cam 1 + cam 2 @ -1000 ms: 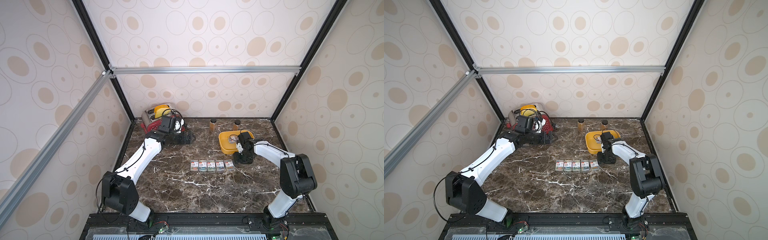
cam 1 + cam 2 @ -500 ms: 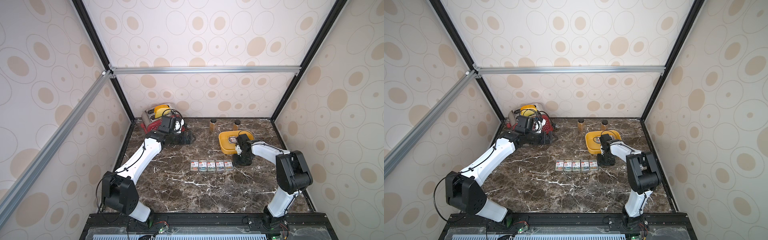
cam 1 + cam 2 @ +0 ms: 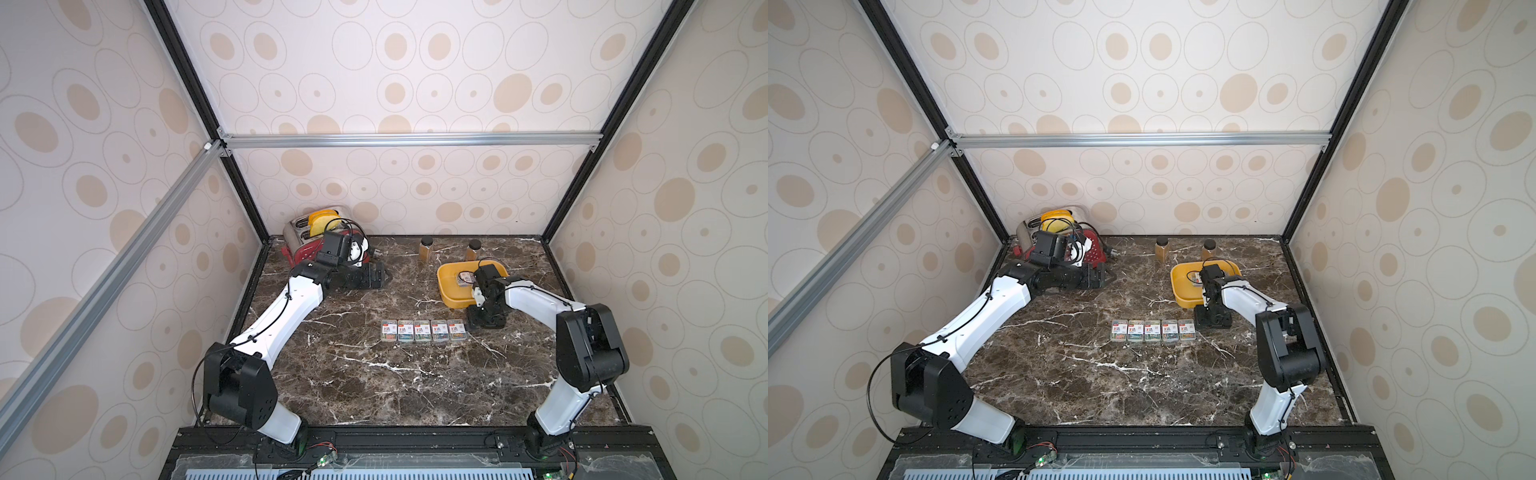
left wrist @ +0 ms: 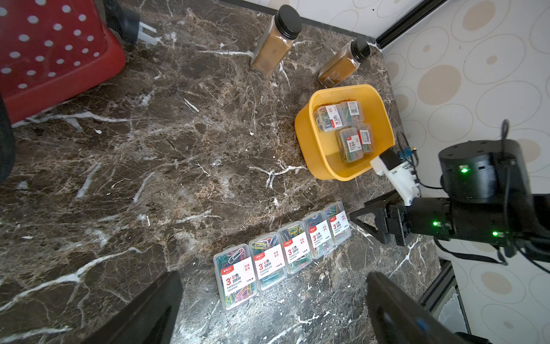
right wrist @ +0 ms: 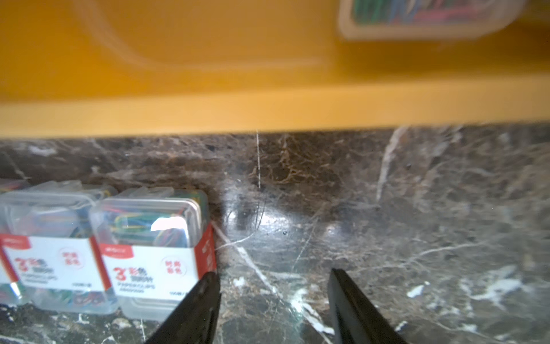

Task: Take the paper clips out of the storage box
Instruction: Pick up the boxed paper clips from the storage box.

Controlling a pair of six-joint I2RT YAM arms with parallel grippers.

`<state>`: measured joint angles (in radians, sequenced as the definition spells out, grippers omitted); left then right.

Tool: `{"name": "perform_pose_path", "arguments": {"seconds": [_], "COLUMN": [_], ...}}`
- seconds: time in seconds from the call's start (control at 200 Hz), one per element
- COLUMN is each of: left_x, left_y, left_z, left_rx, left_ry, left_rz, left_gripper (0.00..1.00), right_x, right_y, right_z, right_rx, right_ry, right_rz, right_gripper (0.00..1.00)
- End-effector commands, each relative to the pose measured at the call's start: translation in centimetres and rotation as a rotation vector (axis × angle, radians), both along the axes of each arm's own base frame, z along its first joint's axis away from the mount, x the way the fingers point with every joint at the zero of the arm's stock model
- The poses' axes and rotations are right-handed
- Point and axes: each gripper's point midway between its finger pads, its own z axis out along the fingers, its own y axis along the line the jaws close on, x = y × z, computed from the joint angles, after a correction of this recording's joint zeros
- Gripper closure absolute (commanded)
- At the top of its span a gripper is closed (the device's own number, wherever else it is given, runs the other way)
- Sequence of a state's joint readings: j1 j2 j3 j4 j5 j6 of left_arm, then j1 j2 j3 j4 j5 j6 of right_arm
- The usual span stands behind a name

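Several clear cases of paper clips (image 3: 423, 331) (image 3: 1153, 330) (image 4: 282, 253) lie in a row on the marble table. The yellow storage box (image 3: 451, 286) (image 3: 1183, 286) (image 4: 321, 155) stands behind the row's right end. Four more cases (image 4: 339, 116) (image 4: 355, 143) lie in it. My right gripper (image 3: 484, 322) (image 3: 1212, 320) (image 5: 272, 275) is low over the table at the row's right end, between row and box. It is open with only marble between its fingers, one finger right beside the end case (image 5: 151, 247). My left gripper (image 3: 384, 276) (image 4: 273, 280) hangs open and empty by the toaster.
A red dotted toaster (image 3: 307, 241) (image 4: 44, 53) stands at the back left, under my left wrist. Two brown black-capped bottles (image 3: 426, 248) (image 3: 472, 250) stand at the back wall behind the box. Enclosure walls close in on three sides.
My right gripper's jaws have spread a little wider. The left arm has not moved, but the row's right end case now lies straight, in line with the others.
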<state>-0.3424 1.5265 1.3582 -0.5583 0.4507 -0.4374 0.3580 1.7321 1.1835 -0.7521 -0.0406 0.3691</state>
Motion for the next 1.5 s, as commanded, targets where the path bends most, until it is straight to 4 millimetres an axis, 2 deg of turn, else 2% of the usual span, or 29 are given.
{"name": "perform_pose_path", "arguments": {"seconds": [0.0, 0.1, 0.19, 0.325, 0.381, 0.551, 0.821, 0.996, 1.167, 1.492], "left_x": [0.3, 0.5, 0.8, 1.0, 1.0, 1.1, 1.3, 1.2, 1.4, 1.9], "left_y": [0.1, 0.1, 0.0, 0.0, 0.1, 0.2, -0.2, 0.2, 0.3, 0.3], "left_z": [1.5, 1.9, 2.0, 2.2, 2.1, 2.4, 1.9, 1.8, 1.6, 1.3], "left_rx": [0.011, 0.01, 0.006, 0.01, 0.013, 0.023, 0.005, 0.024, 0.034, 0.041], "left_ry": [-0.04, -0.051, -0.053, -0.06, -0.059, -0.071, -0.05, -0.049, -0.042, -0.034], "left_rz": [-0.017, -0.012, -0.008, -0.005, -0.004, -0.001, -0.006, -0.004, -0.004, -0.006], "left_gripper": [0.01, 0.01, 0.01, 0.01, 0.01, 0.01, 0.01, 0.01, 0.01, 0.01], "right_x": [1.0, 2.6, 4.4, 7.4, 8.5, 12.1, 15.9, 17.0, 17.8, 17.5], "right_y": [-0.2, -0.3, -0.3, 0.0, 0.0, -0.8, 1.5, 1.8, 2.4, 2.5], "right_z": [5.5, 8.5, 9.8, 10.1, 10.0, 9.1, 5.8, 3.1, 1.6, -0.9], "right_rx": [-0.012, -0.015, -0.017, 0.0, 0.002, 0.012, 0.063, 0.052, 0.071, 0.077], "right_ry": [-0.111, -0.185, -0.225, -0.259, -0.262, -0.281, -0.268, -0.234, -0.216, -0.147], "right_rz": [0.035, 0.053, 0.061, 0.067, 0.065, 0.038, 0.102, 0.11, 0.107, 0.075], "right_gripper": [0.33, 0.27, 0.2, 0.13, 0.06, 0.0, 0.0, 0.0, 0.02, 0.04]}}
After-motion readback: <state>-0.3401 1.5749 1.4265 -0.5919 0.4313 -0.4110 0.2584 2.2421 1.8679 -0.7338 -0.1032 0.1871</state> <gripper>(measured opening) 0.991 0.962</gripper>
